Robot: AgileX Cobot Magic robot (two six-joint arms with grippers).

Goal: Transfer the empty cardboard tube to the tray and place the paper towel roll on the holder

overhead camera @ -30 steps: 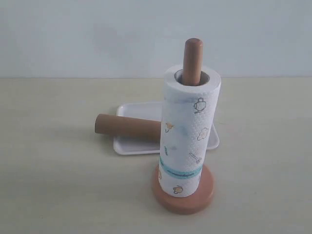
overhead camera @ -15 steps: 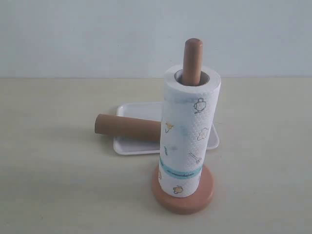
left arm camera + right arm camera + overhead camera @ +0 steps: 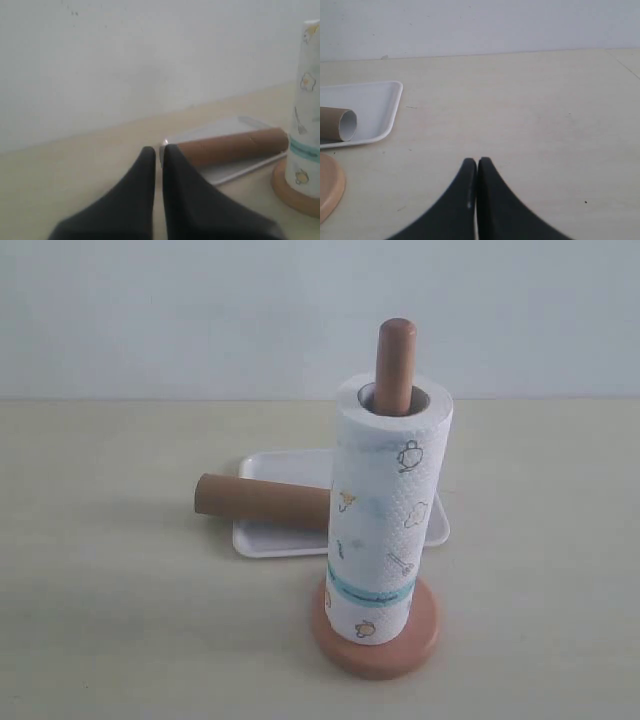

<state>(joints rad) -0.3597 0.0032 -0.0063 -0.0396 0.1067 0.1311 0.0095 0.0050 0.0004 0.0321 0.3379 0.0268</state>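
The left fingers (image 3: 176, 172) are dark and pressed almost together, with only a thin sliver of light between them and nothing held. They hang over the pale desk (image 3: 75, 165), tips just short of the near end of the cardboard tube (image 3: 232, 146). The right fingers (image 3: 465, 185) are likewise drawn together tip to tip, empty, above bare desk and well apart from everything else. Beyond the left fingers the brown tube lies on its side across the white tray (image 3: 235, 169). In the exterior view one end of the tube (image 3: 262, 499) pokes out past the tray's left rim (image 3: 280, 540) over the desk, while the other end is hidden behind the paper towel roll (image 3: 385, 510). The right wrist view shows that far end, open and hollow (image 3: 332, 122), lying inside the tray (image 3: 375, 107). The roll stands upright on the holder (image 3: 396, 360), whose wooden pole runs up through the core, its rounded top showing above the paper. The teal band sits near the bottom of the roll, just above the round disc base. The holder stands on the desk just in front of the tray, with a narrow strip of desk between base and rim. A plain pale wall (image 3: 200, 310) rises behind the desk.
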